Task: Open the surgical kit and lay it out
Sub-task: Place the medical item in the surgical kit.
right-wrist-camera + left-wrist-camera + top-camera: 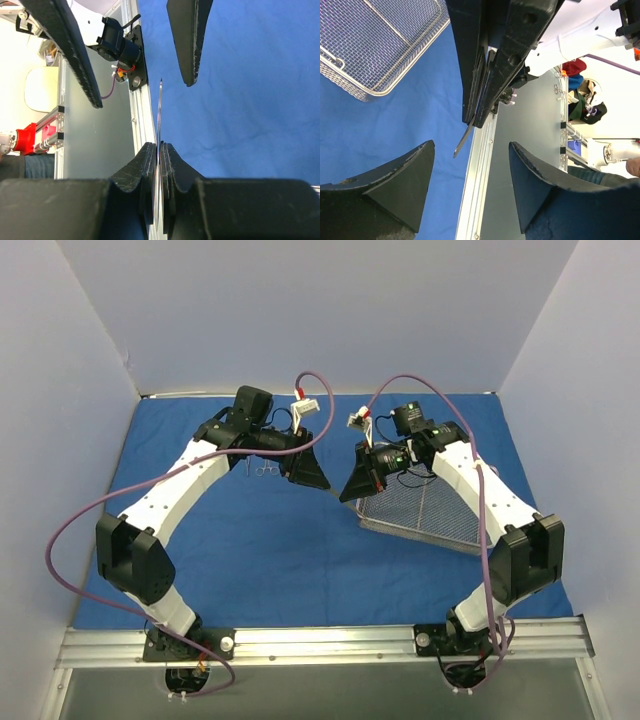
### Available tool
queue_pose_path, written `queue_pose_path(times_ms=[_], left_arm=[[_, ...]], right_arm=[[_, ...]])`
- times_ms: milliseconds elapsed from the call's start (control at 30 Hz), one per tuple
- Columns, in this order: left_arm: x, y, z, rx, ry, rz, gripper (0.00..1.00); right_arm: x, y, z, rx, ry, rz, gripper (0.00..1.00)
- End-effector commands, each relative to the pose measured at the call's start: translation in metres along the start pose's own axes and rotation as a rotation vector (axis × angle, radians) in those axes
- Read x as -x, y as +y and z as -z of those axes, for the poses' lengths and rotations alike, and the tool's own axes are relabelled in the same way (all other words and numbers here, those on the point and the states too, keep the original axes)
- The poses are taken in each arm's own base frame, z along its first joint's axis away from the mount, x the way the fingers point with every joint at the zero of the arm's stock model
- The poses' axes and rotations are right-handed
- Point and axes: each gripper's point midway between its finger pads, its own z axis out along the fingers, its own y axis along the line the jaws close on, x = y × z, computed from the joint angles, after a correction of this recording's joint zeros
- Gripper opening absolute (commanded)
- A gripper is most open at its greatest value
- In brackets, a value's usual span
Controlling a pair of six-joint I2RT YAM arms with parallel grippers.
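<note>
The blue cloth wrap (270,540) lies spread flat over the table. The silver wire-mesh tray (420,512) stands on it at the right and also shows in the left wrist view (375,45). My right gripper (358,478) is shut on a thin metal instrument (160,105) and holds it above the cloth, left of the tray. The instrument's tip (462,144) pokes out beyond the jaws. My left gripper (308,472) is open and empty, facing the right one a short way off. Small scissor-handled instruments (262,470) lie on the cloth beside the left arm.
An aluminium rail (320,642) runs along the near edge of the table, with both arm bases on it. Grey walls close in the back and sides. Purple cables (330,385) loop above both arms.
</note>
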Motion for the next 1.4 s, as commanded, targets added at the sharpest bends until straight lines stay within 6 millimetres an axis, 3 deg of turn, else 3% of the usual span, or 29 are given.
queue_pose_path(times_ms=[0,100,333,400,433,467,533,600,633,667,767,833,900,1067,1367], left_arm=[[-0.005,-0.001,-0.002,-0.020,0.020,-0.024,0.69],[-0.007,-0.003,-0.007,-0.033,0.037,-0.020,0.63],[-0.010,-0.002,-0.014,-0.051,0.060,0.010,0.35],[-0.009,-0.002,-0.013,-0.046,0.056,0.009,0.08],[-0.008,0.001,-0.013,-0.029,0.056,0.016,0.02],[-0.006,0.007,-0.012,0.009,0.048,0.014,0.02],[0.002,0.010,-0.010,0.054,0.024,-0.008,0.02],[0.014,0.020,-0.005,0.155,-0.020,-0.045,0.02],[0.020,0.025,-0.003,0.204,-0.040,-0.074,0.02],[0.025,0.032,0.001,0.256,-0.061,-0.091,0.02],[0.043,0.046,0.015,0.411,-0.138,-0.164,0.02],[0.056,0.056,0.026,0.510,-0.178,-0.212,0.02],[0.067,0.050,0.035,0.555,-0.224,-0.267,0.02],[0.102,0.048,0.053,0.666,-0.329,-0.403,0.02],[0.120,0.033,0.043,0.784,-0.288,-0.614,0.02]], right_arm=[[0.012,0.027,0.010,0.036,-0.031,0.063,0.00],[0.012,0.027,0.010,0.031,-0.031,0.062,0.00],[0.013,0.025,0.009,0.033,-0.028,0.065,0.00],[0.015,0.024,0.009,0.036,-0.029,0.063,0.00],[0.015,0.023,0.009,0.030,-0.029,0.060,0.00],[0.017,0.022,0.010,0.012,-0.029,0.054,0.02],[0.022,0.015,0.011,-0.043,-0.047,0.009,0.23],[0.031,0.006,0.015,-0.128,-0.076,0.001,0.37],[0.032,-0.002,0.020,-0.186,-0.099,-0.084,0.44],[0.035,-0.019,0.027,-0.296,-0.130,-0.136,0.47],[0.050,-0.041,0.053,-0.441,-0.264,-0.300,0.49],[0.055,-0.052,0.064,-0.516,-0.319,-0.397,0.72],[0.057,-0.059,0.073,-0.545,-0.359,-0.548,0.99],[0.061,-0.082,0.087,-0.639,-0.349,-0.718,1.00],[0.154,-0.077,0.095,-0.489,-0.649,-0.866,1.00]])
